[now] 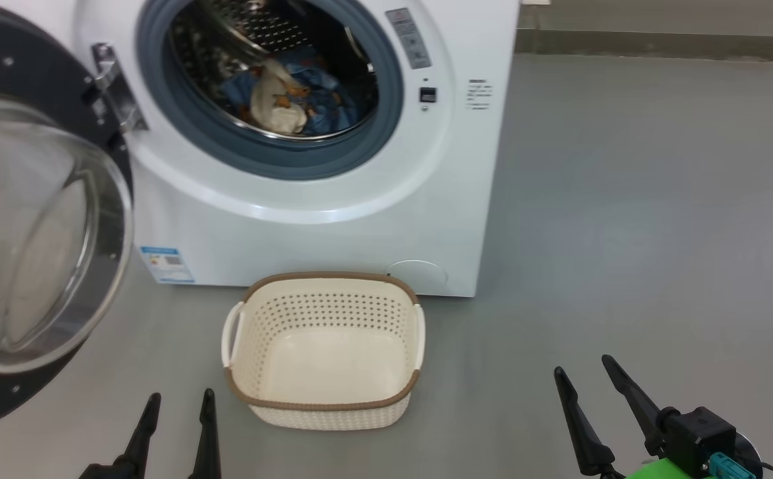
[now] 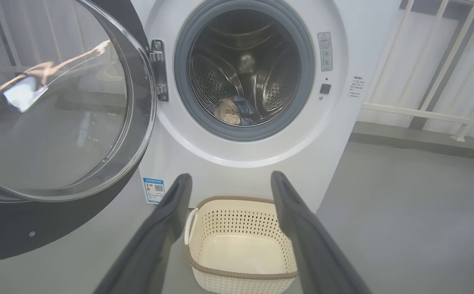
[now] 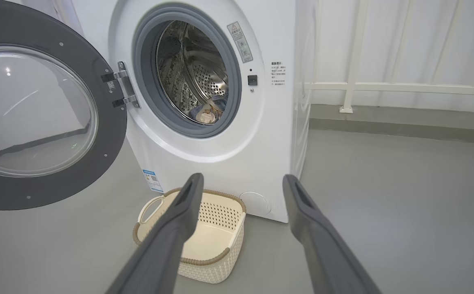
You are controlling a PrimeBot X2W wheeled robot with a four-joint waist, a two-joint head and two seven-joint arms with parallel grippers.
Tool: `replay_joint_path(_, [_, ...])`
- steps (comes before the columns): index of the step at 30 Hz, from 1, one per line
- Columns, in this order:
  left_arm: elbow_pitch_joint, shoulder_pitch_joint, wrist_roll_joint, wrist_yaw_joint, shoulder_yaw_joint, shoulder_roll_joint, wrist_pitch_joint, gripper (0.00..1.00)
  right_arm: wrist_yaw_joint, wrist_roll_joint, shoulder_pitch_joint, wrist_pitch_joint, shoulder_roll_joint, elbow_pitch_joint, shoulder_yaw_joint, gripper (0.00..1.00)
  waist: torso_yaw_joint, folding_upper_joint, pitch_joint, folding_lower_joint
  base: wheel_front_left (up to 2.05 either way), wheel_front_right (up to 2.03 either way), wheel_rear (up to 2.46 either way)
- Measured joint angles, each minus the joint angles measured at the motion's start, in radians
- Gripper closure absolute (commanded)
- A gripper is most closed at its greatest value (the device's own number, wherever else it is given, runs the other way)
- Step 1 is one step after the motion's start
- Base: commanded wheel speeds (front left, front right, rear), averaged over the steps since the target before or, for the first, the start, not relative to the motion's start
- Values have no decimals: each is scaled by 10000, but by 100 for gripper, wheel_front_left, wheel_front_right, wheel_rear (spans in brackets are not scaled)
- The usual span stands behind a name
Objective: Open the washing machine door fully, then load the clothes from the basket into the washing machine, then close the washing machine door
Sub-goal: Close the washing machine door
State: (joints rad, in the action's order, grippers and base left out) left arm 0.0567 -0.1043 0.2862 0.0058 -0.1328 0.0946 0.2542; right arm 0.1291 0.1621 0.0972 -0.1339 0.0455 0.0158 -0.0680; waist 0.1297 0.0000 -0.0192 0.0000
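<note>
The washing machine door stands wide open on its hinge at the left of the opening, glass bowl facing us, black rim running off the head view's left edge. The clothes, blue printed fabric with a cream piece on top, lie at the bottom of the steel drum, well inside the grey-blue gasket. The basket sits empty on the floor just in front of the washing machine. We judge loading done and closing the door to be the step in hand.

The left gripper hovers back from the basket, at about the door's height, jaws spread and empty; the right gripper waits well to the right, jaws likewise apart and holding nothing.

To close it well, we would use the left arm, nearest the door. We would press on the black rim far from the hinge, not on the glass, and follow the arc round. We would finish with a firm push so that the door seats at the dark catch. We expect no fabric to get pinched, and the basket looks low enough to clear the sweep.
</note>
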Motion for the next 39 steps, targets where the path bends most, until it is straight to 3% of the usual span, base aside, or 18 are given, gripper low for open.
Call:
replay_joint_path(24, [-623, -166, 17, 265, 48, 259, -341, 0, 0, 215, -412, -383, 15, -525, -731, 0, 3509, 1, 219, 0, 0, 0, 0])
replay_joint_path(30, [-857, -457, 130, 472, 255, 278, -280, 0, 0, 215, -961, -380, 19, -782, -1170, 0, 3888, 0, 229, 0, 0, 0, 0])
replay_joint_path(39, [-1009, -645, 190, 602, 410, 301, -161, 0, 0, 247, -1207, -383, 35, -1141, -1448, 0, 3895, 0, 139, 0, 0, 0, 0])
